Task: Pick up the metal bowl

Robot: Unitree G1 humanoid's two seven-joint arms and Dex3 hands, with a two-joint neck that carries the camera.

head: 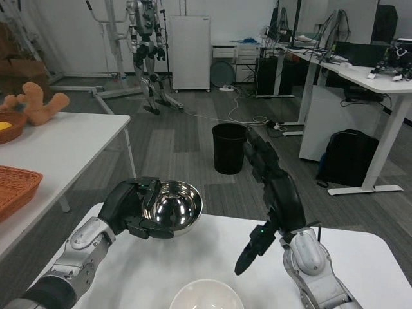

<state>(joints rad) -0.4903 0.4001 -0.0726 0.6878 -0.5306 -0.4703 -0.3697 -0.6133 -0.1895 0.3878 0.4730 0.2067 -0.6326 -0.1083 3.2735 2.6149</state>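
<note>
Left hand (132, 207) grasping metal bowl (172, 207), holding it tilted above far left edge of white table (212, 257). Right hand (273, 187) holding nothing, fingers extending straight up past far edge. White bowl (206, 296) sitting at near edge. Room: black bin (228, 148) standing on grey floor; second table (58, 151) at left carrying orange basket (16, 187) and plush toy (35, 103); humanoid robot (148, 51) standing at back.
</note>
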